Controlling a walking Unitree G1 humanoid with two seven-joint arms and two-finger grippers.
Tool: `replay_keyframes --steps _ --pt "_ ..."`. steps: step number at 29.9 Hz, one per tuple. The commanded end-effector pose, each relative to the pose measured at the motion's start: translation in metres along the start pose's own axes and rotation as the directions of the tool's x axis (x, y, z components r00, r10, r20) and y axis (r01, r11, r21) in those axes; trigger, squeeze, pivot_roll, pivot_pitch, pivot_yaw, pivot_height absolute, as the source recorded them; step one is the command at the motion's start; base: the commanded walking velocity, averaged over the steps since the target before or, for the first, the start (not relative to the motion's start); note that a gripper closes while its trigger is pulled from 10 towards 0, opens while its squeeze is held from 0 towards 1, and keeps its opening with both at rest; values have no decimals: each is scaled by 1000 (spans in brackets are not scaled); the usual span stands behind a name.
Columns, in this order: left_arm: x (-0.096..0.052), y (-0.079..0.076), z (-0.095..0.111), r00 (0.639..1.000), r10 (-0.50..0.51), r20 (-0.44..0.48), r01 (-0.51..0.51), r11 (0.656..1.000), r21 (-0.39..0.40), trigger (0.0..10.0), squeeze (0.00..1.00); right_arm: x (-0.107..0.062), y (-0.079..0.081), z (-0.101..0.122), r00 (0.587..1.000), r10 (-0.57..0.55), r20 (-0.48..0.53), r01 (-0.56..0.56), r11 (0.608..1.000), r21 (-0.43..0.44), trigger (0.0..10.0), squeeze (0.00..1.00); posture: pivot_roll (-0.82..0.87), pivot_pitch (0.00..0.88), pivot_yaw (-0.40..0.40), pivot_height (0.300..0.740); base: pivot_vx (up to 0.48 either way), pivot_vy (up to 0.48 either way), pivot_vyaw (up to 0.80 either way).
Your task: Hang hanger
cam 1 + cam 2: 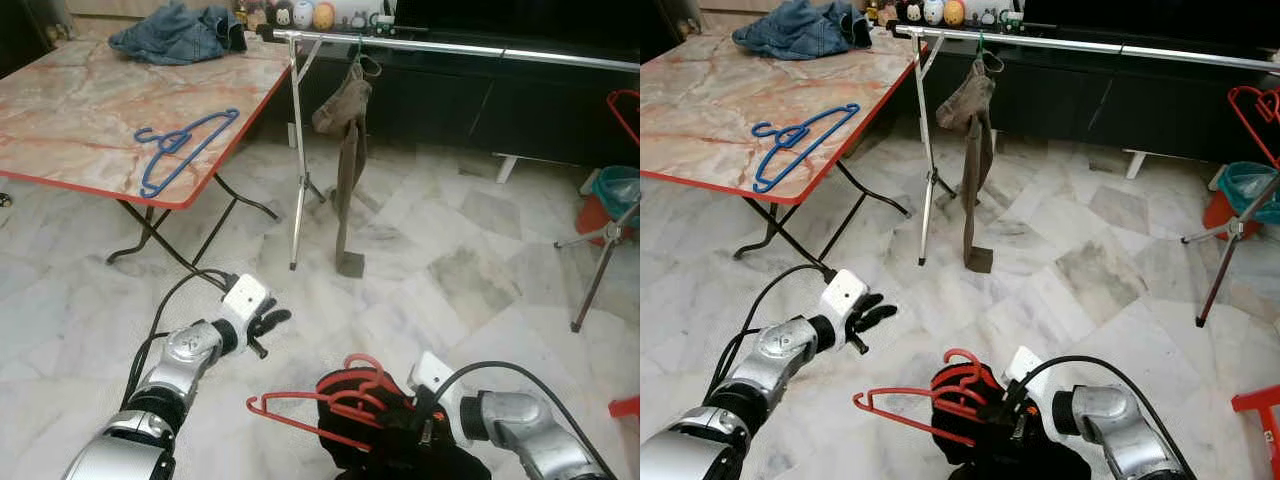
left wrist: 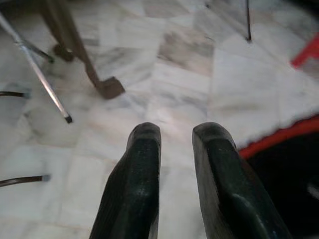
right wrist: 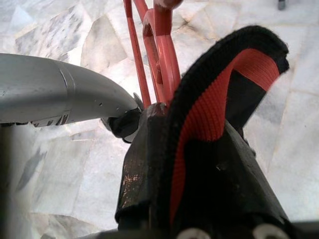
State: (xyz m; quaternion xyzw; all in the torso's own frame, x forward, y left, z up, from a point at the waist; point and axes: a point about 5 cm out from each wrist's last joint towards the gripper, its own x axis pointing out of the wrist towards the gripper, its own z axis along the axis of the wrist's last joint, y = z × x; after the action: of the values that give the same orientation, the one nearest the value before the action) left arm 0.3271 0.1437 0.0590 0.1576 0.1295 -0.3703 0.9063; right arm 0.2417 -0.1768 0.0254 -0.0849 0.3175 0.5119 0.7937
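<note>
Right gripper (image 1: 425, 420) clamped on red hanger (image 1: 330, 400) carrying a black-and-red garment (image 3: 219, 114), low over floor; left gripper (image 2: 174, 149) fingers apart, idle; lift level, hook toward silver rail (image 1: 450, 46).

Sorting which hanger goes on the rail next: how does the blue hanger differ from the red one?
The blue hanger lies flat on the marble table, untouched; the red hanger is held low over the floor in the right claw. The blue one is bare; the red one carries a black and red garment. Both are thin hook-topped hangers, neither yet on the rail.
</note>
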Motion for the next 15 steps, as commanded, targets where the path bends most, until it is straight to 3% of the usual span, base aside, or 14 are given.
replay_keyframes --steps 1,4,12,15 --pt "-4 -6 -15 994 -33 -106 43 994 96 10000 0 0 -5 5 1000 -15 -9 15 999 -40 10000 0 -13 34 13 740 0 0 0" --pt "-5 -12 -18 992 -70 -108 85 986 143 10000 0 -2 -10 8 999 -38 -13 37 996 -77 10000 0 -17 31 11 740 0 0 0" --pt "-6 -13 -12 990 -117 -73 128 978 163 10000 0 -6 -16 10 997 -67 -30 63 990 -126 10000 0 -14 20 9 740 0 0 0" --pt "-4 -16 -7 983 -174 -50 180 972 154 10000 0 -5 -24 16 992 -123 11 123 983 -133 10000 0 -15 23 9 740 0 0 0"
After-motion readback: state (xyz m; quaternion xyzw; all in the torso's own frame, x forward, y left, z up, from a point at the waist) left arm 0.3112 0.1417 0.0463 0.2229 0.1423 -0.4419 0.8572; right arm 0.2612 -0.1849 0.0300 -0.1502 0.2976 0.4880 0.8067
